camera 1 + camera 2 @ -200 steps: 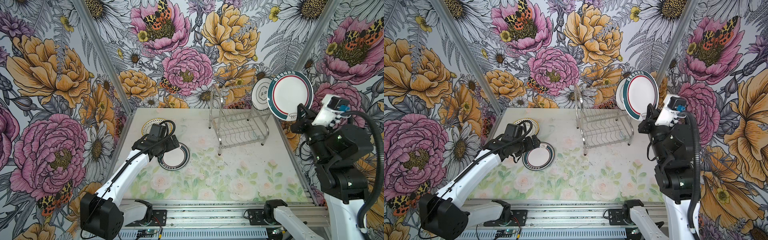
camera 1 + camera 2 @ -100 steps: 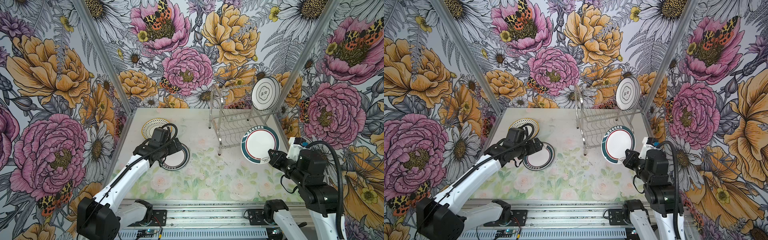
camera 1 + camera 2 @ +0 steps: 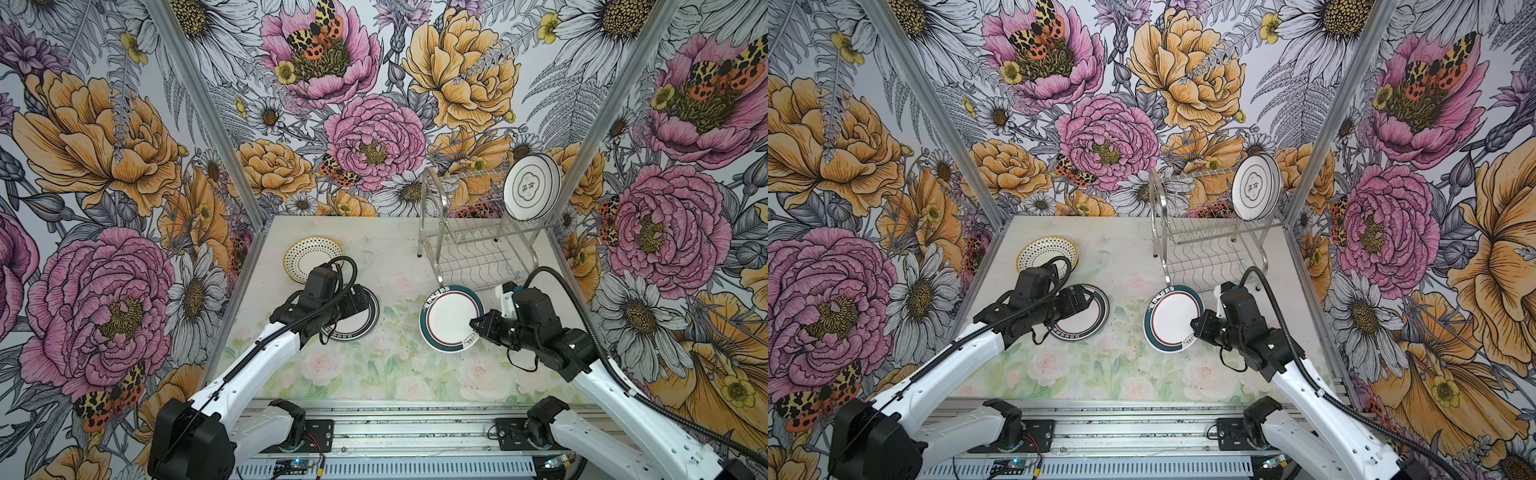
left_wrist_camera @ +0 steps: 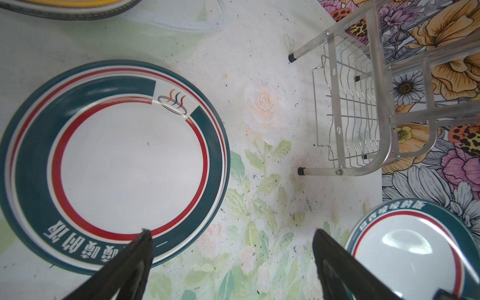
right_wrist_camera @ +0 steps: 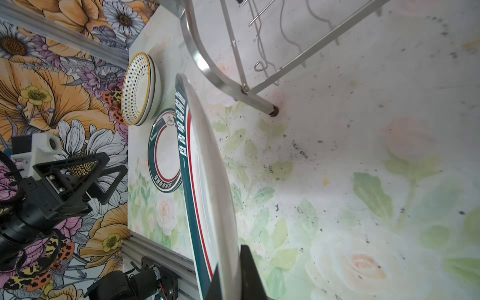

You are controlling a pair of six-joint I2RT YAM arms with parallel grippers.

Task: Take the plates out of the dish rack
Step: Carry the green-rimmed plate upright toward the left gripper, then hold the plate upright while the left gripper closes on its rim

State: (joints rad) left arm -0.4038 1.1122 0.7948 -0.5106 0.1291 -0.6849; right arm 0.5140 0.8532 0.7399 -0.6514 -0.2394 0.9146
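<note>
Two white plates with black rings (image 3: 531, 187) stand upright in the upper tier of the dish rack (image 3: 478, 262), which sits at the table's (image 3: 374, 249) far right corner. The right gripper (image 3: 473, 326) is clamped on the rim of a teal-and-red-ringed plate (image 3: 446, 318), held tilted just in front of the rack's near leg. The left gripper (image 4: 231, 231) hangs with fingers spread wide, grasping nothing, above a matching plate (image 4: 124, 161) lying flat left of the table's middle. A stack of yellow-rimmed dotted plates (image 3: 309, 255) lies near the far left edge.
</note>
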